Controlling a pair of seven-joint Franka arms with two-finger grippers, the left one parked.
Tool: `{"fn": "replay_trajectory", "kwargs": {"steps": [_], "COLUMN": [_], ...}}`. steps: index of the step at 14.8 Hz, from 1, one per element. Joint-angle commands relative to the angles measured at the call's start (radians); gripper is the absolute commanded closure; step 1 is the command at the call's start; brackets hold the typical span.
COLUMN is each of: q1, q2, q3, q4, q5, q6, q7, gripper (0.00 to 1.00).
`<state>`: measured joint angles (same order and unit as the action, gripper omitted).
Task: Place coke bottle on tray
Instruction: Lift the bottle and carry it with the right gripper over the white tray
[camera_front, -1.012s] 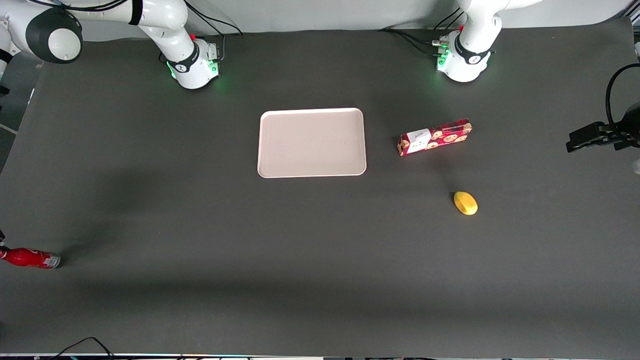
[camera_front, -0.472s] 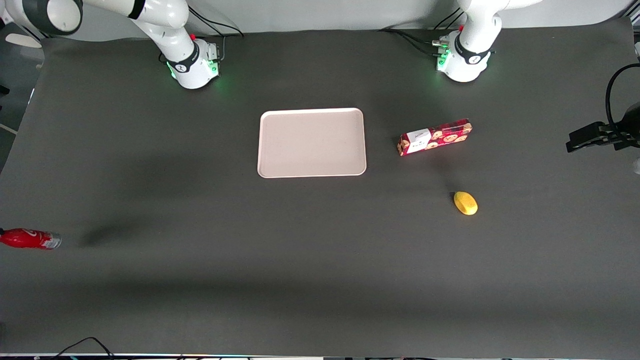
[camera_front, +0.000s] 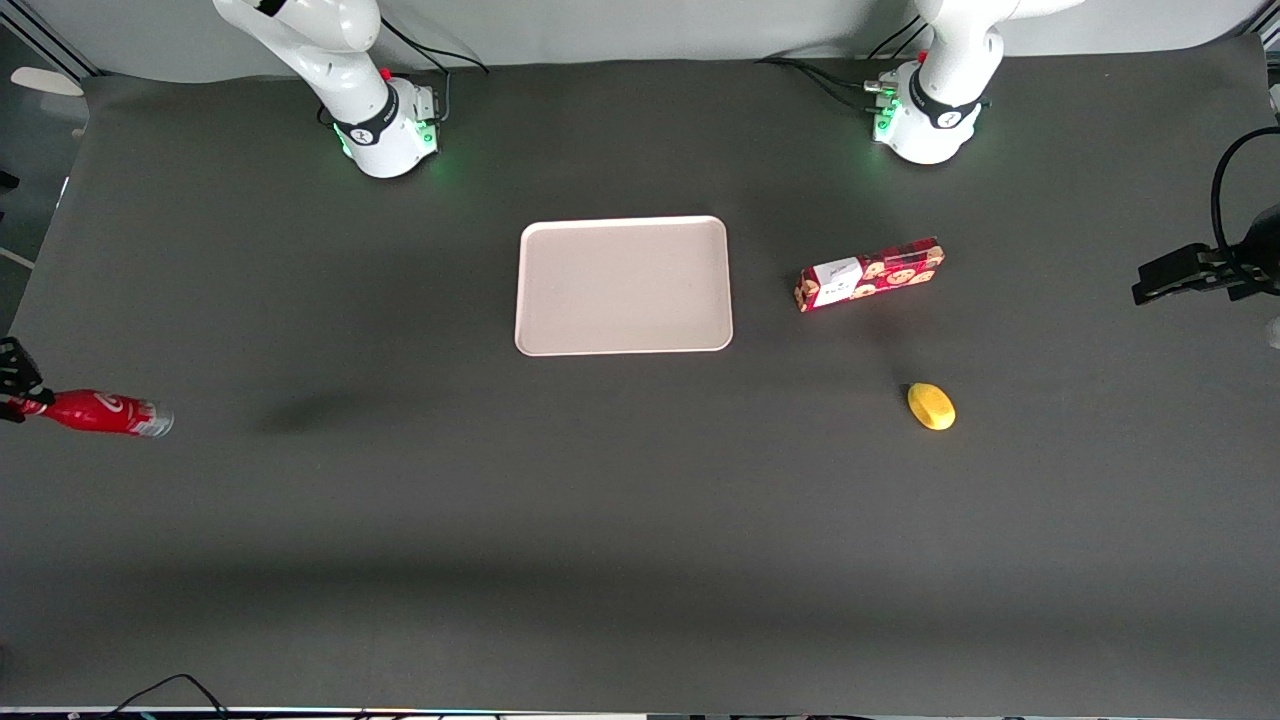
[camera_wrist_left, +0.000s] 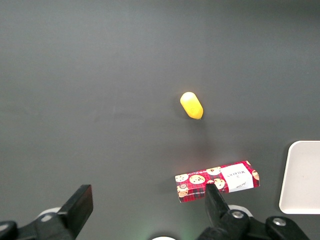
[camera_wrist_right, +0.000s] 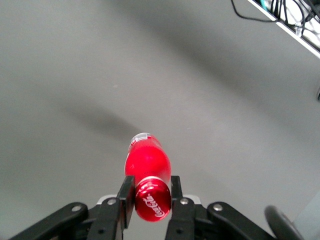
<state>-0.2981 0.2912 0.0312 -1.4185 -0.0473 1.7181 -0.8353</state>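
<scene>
The coke bottle (camera_front: 100, 413), slim and red with white script, hangs upright above the table at the working arm's end, much nearer the front camera than the tray. Its shadow falls apart from it on the mat. My right gripper (camera_front: 22, 406) is shut on the bottle's capped neck, with only its black tip inside the front view. In the right wrist view the red cap (camera_wrist_right: 151, 201) sits pinched between both fingers of the gripper (camera_wrist_right: 150, 187), and the bottle's body (camera_wrist_right: 147, 160) points away over bare mat. The pale pinkish tray (camera_front: 623, 285) lies flat at mid-table with nothing on it.
A red cookie box (camera_front: 868, 274) lies beside the tray toward the parked arm's end, and a yellow oval object (camera_front: 931, 406) sits nearer the front camera than the box. Both also show in the left wrist view: the box (camera_wrist_left: 217, 181) and the yellow object (camera_wrist_left: 191, 105). Cables (camera_front: 165, 688) run along the table's front edge.
The gripper has carried the coke bottle away from the front camera and a little toward the tray. The working arm's upper links have swung out of view.
</scene>
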Motion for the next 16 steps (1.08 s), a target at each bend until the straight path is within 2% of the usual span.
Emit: {"fn": "replay_trajectory", "kwargs": {"steps": [1,5,9,11,12,13,14,16], "q1": [0.01,0.01,0.013,0.062,0.082,0.086,0.085,0.086], "q2": [-0.112,-0.164,-0.237,-0.291,-0.311,-0.322,-0.326,-0.325], "q3": [0.093,0.18,0.311,0.331,0.334,0.348,0.38,0.447], "q4": [-0.05,-0.051,-0.06,-0.097,-0.102,-0.1,-0.106,-0.111], "q5": [-0.048,-0.054,-0.054,-0.033,-0.014,0.032,0.079,0.119], "q6": [-0.092,-0.182,-0.311,-0.362,-0.379,-0.405,-0.416,-0.405], "q7": [0.258,0.454,0.715,0.85,0.914,0.985,1.052,1.197], "gripper": [1.0,1.0,1.0,1.0,1.0,1.0,1.0,1.0]}}
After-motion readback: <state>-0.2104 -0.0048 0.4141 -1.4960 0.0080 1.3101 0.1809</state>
